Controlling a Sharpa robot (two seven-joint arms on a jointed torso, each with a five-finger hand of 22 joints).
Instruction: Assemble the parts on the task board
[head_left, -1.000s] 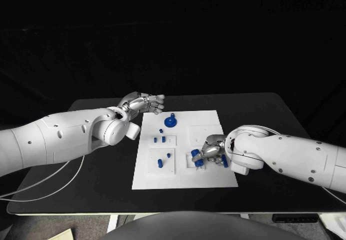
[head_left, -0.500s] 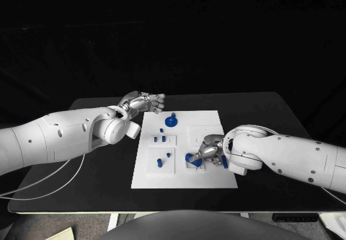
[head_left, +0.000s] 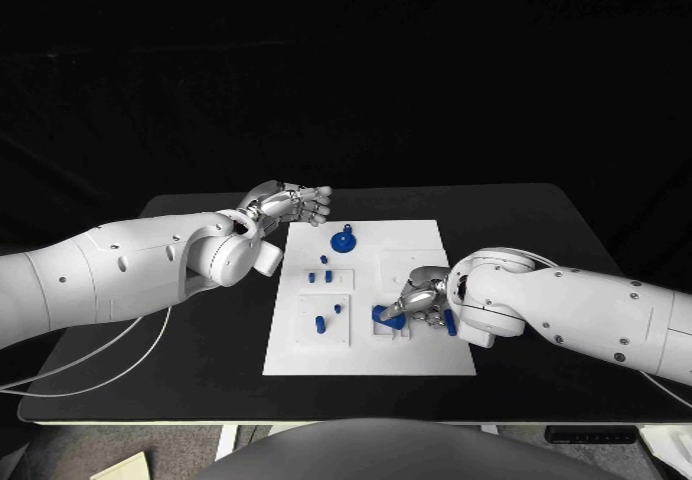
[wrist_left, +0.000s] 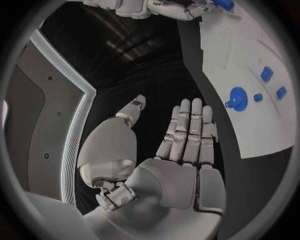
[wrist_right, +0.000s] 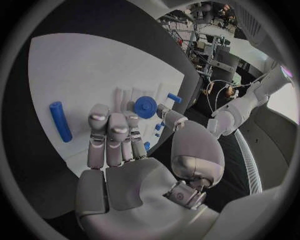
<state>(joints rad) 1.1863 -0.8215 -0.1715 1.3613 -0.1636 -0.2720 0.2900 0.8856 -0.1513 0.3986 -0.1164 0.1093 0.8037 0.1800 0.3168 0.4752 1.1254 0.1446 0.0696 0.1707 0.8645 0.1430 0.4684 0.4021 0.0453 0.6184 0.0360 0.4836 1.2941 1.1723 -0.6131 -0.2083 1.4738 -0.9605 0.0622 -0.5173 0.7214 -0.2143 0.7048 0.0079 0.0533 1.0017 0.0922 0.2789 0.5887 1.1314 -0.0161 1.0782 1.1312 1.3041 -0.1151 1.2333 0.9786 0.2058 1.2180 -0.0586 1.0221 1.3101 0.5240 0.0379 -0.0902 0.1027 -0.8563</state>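
One task board (head_left: 418, 240); two robot hands.

table (head_left: 534, 240): black, plain, no pattern
task board (head_left: 411, 240): white, with paler raised square panels of the same white
round part (head_left: 343, 242): deep blue, a disc with a small knob beside it
small parts (head_left: 326, 277): blue, short pegs on the board's left panels
long rod-shaped part (wrist_right: 60, 121): blue, lying on the white board
part at the right hand (head_left: 387, 316): blue
left hand (head_left: 293, 204): silver fingers, darker grey at the seams
right hand (head_left: 420, 297): silver, same finish
arms (head_left: 130, 270): glossy white shells with small dark screw dots
cable (head_left: 101, 375): white, against the black table
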